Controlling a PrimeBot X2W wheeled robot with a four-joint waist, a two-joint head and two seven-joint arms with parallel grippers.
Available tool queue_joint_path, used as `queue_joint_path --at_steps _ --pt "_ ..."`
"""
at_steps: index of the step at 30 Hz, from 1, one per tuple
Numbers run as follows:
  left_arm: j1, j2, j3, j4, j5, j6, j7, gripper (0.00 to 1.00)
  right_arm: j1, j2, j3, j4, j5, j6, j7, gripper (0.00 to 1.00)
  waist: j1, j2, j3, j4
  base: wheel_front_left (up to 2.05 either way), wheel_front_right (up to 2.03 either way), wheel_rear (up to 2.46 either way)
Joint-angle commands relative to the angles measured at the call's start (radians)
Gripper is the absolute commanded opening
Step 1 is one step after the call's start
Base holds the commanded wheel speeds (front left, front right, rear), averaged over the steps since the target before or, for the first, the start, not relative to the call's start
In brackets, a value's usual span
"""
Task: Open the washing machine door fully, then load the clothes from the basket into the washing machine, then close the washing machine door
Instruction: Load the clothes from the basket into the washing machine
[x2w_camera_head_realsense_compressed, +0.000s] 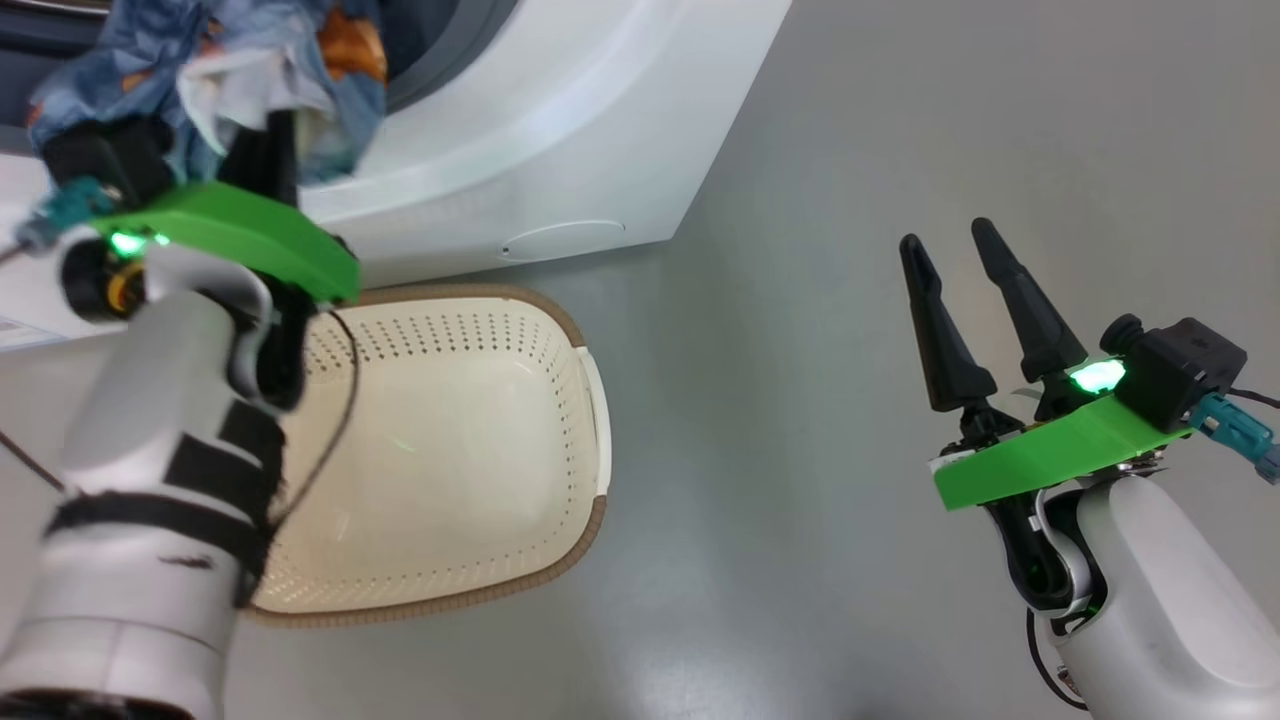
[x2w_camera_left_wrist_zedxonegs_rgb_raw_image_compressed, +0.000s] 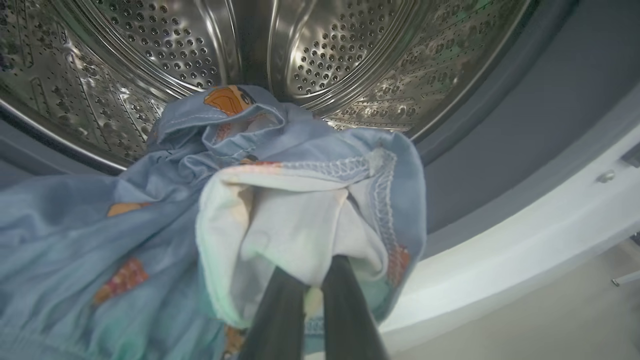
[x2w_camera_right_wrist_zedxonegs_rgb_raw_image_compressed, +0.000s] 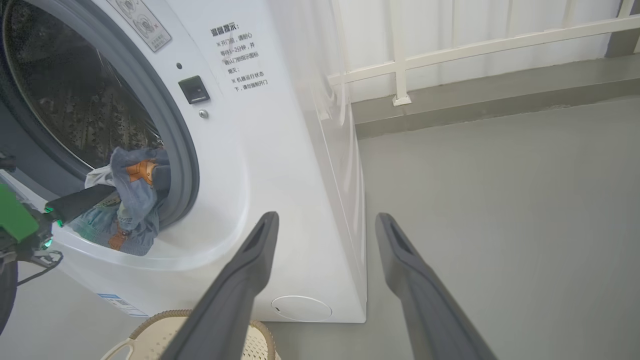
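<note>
Pinching the blue garment (x2w_camera_left_wrist_zedxonegs_rgb_raw_image_compressed: 300, 165) tight, left hand (x2w_camera_left_wrist_zedxonegs_rgb_raw_image_compressed: 315, 280) is hovering at the washing machine (x2w_camera_right_wrist_zedxonegs_rgb_raw_image_compressed: 280, 150) mouth; cloth is draping over the gasket (x2w_camera_left_wrist_zedxonegs_rgb_raw_image_compressed: 500, 150), not deep in the drum (x2w_camera_left_wrist_zedxonegs_rgb_raw_image_compressed: 350, 50). Releasing here is risking a slide-out toward the empty basket (x2w_camera_head_realsense_compressed: 590, 520) on the floor (x2w_camera_head_realsense_compressed: 800, 500); right hand (x2w_camera_head_realsense_compressed: 948, 240) is idling wide.

Only readable text is on the washing machine (x2w_camera_right_wrist_zedxonegs_rgb_raw_image_compressed: 290, 165) front: a printed notice (x2w_camera_right_wrist_zedxonegs_rgb_raw_image_compressed: 240, 57) headed 温馨提示, the smaller Chinese lines under it too tiny to trust. The pictogram sticker (x2w_camera_right_wrist_zedxonegs_rgb_raw_image_compressed: 140, 22) above and blue label (x2w_camera_right_wrist_zedxonegs_rgb_raw_image_compressed: 120, 303) below are unreadable.
</note>
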Motion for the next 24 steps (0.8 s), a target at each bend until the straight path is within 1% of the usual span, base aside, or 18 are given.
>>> queue_joint_path --at_steps 1,3,8,14,18,24 --pt "-0.057 0.045 0.012 -0.003 0.006 0.011 0.005 0.0 0.011 -0.007 0.023 -0.025 0.002 0.006 -0.008 1.0 0.0001 0.0 0.019 -0.008 0.0 0.0 0.0" --pt "-0.079 0.051 0.01 0.007 0.009 0.017 0.016 0.0 0.008 -0.008 0.026 -0.027 0.002 0.006 -0.008 1.0 0.0001 0.0 0.029 -0.012 0.0 0.0 0.0" --pt "-0.199 0.085 0.002 0.068 0.027 0.052 0.074 0.0 -0.002 -0.01 0.02 -0.035 0.002 0.006 -0.008 1.0 0.0001 0.0 0.088 -0.046 0.0 0.0 0.0" --pt "-0.335 0.122 -0.026 0.132 0.067 0.084 0.113 0.0 -0.006 0.012 0.013 -0.048 0.0 0.006 -0.008 1.0 0.0001 0.0 0.153 -0.101 0.0 0.0 0.0" --pt "-0.42 0.139 -0.053 0.153 0.102 0.103 0.107 0.0 -0.01 0.029 0.017 -0.053 -0.001 0.006 -0.008 1.0 0.0001 0.0 0.185 -0.131 0.0 0.0 0.0" --pt "-0.512 0.164 -0.098 0.182 0.161 0.134 0.064 0.0 -0.018 0.047 0.03 -0.054 0.001 0.006 -0.008 1.0 0.0001 0.0 0.208 -0.162 0.0 0.0 0.0"
